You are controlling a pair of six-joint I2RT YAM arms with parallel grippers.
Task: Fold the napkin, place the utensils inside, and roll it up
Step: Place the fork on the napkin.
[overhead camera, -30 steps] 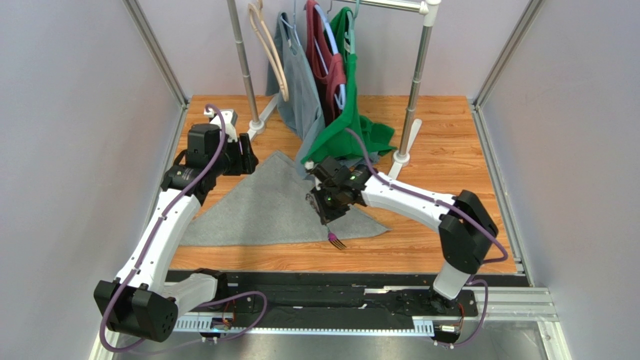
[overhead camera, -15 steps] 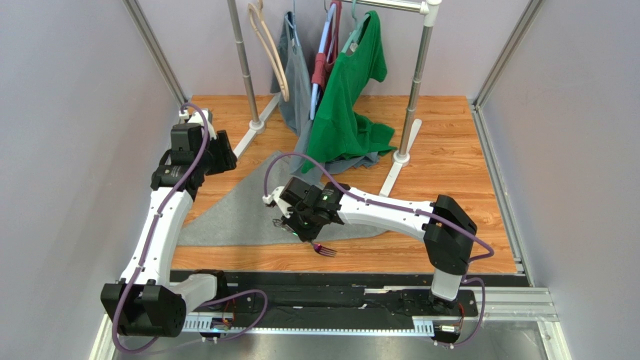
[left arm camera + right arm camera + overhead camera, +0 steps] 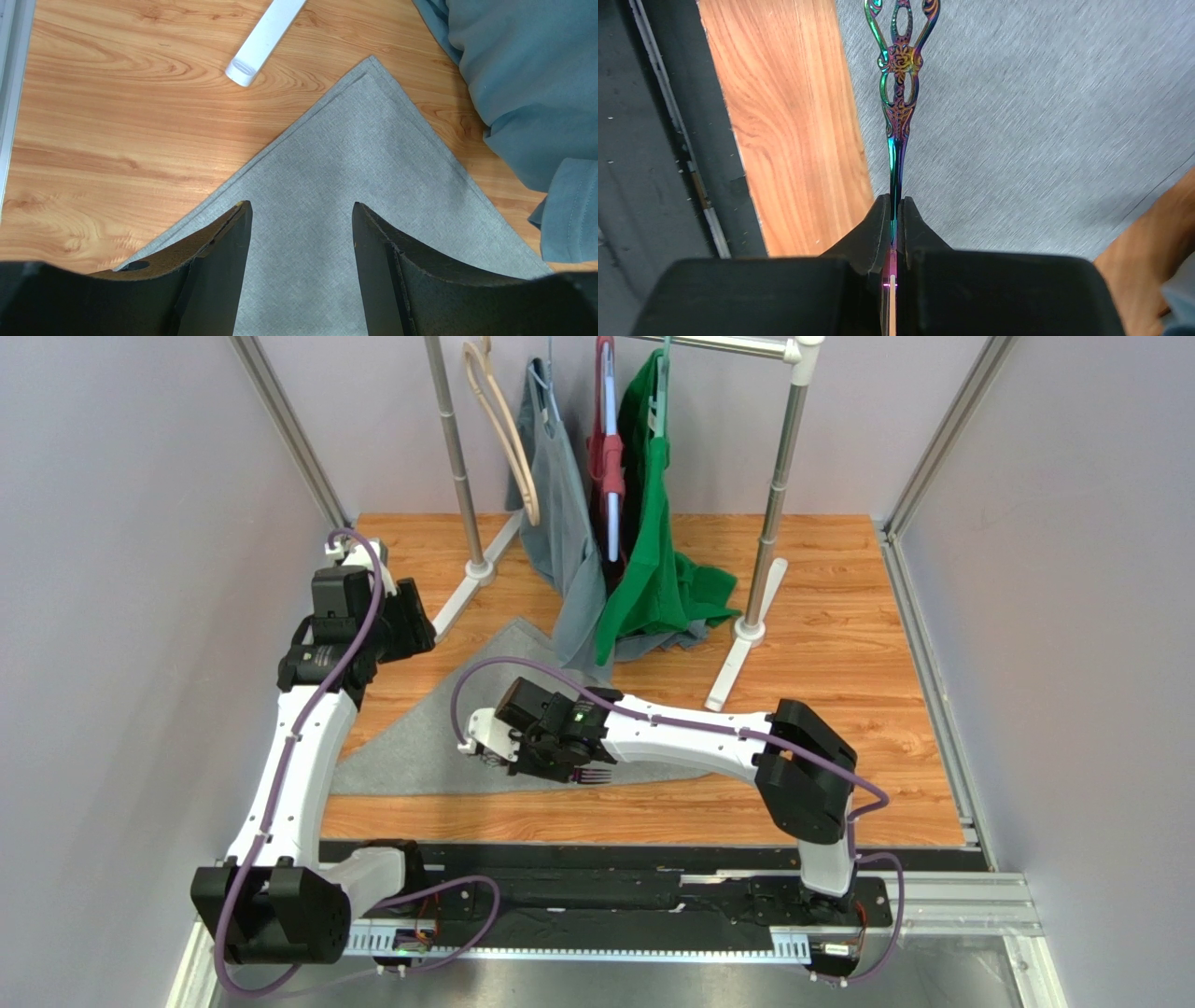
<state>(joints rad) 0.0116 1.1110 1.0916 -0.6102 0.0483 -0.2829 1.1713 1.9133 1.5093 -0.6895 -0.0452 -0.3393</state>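
Note:
The grey napkin point(image 3: 407, 749) lies folded into a triangle on the wooden table, its apex pointing toward the rack. My right gripper point(image 3: 522, 753) is shut on the fork, low over the napkin near its front edge. The purplish tines point(image 3: 596, 774) stick out behind it. In the right wrist view the gripper point(image 3: 894, 210) clamps the fork point(image 3: 899, 91), whose ornate iridescent handle reaches forward over the napkin point(image 3: 1032, 119). My left gripper point(image 3: 410, 623) is open and empty, raised above the napkin's far-left side. In the left wrist view point(image 3: 298, 217) its jaws frame the napkin point(image 3: 351, 161) below the apex.
A clothes rack stands at the back with a grey shirt point(image 3: 561, 518), a maroon garment and a green shirt point(image 3: 659, 546) hanging to the table. Its white foot point(image 3: 263, 38) lies just beyond the apex, and the grey shirt point(image 3: 533, 84) drapes beside it. A black rail point(image 3: 661, 140) borders the near edge.
My right gripper has carried the fork leftward across the napkin toward its front-left part. My left gripper has drawn back to the left. The hanging clothes have swung.

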